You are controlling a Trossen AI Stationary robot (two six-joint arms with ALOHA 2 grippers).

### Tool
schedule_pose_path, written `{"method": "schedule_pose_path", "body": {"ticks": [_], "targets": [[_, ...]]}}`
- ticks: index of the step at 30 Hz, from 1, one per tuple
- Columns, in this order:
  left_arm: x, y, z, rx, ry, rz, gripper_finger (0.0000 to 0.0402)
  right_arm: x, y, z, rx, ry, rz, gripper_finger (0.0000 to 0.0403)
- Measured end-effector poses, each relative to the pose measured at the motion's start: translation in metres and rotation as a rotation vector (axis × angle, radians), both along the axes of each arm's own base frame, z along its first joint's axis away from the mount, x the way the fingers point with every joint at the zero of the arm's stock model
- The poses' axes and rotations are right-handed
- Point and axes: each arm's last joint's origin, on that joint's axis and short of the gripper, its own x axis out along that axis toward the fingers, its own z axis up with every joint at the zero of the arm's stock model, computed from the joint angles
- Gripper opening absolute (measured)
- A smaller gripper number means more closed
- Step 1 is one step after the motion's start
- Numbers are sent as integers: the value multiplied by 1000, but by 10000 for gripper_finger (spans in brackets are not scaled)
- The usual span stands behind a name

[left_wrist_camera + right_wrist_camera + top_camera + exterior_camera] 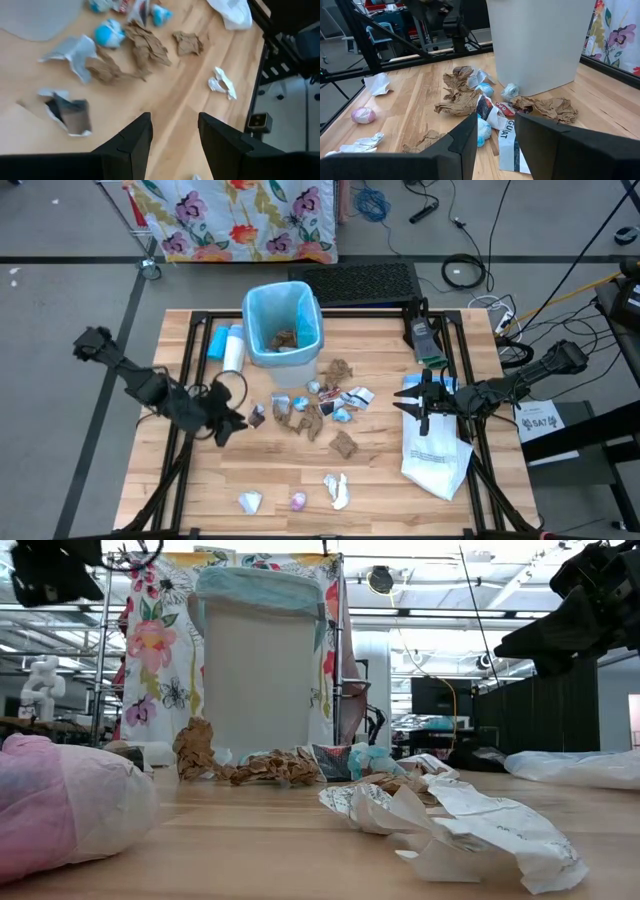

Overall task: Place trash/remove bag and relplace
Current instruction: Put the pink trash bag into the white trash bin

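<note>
A white bin lined with the light-blue bag [283, 320] stands at the table's far middle, with brown trash [285, 338] inside. More trash lies loose on the wood: brown scraps [305, 420], a white scrap [337, 490] and a pink one [298, 501]. The white replacement bag [432, 450] lies flat at the right. My left gripper [174, 120] hovers open above bare wood, left of the scraps [145, 52]. My right gripper [495, 120] is open over the white bag's far end, pointing at the scraps [485, 107] and the bin [540, 45].
A blue-and-white cylinder [228, 345] lies left of the bin. A pair of dark gloves [424, 340] rests at the far right. The table's black frame rails [470, 380] run along both sides. Bare wood [390, 500] lies toward the near edge.
</note>
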Motion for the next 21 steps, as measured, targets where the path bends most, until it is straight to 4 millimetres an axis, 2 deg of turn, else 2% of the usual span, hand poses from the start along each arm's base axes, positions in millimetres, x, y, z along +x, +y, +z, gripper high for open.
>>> {"method": "schedule_pose_path", "body": {"ticks": [7, 13, 21], "targets": [[14, -43, 5, 53, 41, -36, 164, 0, 0, 0, 0, 0, 0, 123], [31, -71, 8, 155, 131, -256, 164, 0, 0, 0, 0, 0, 0, 123], [49, -84, 1, 252, 184, -472, 164, 0, 0, 0, 0, 0, 0, 123]]}}
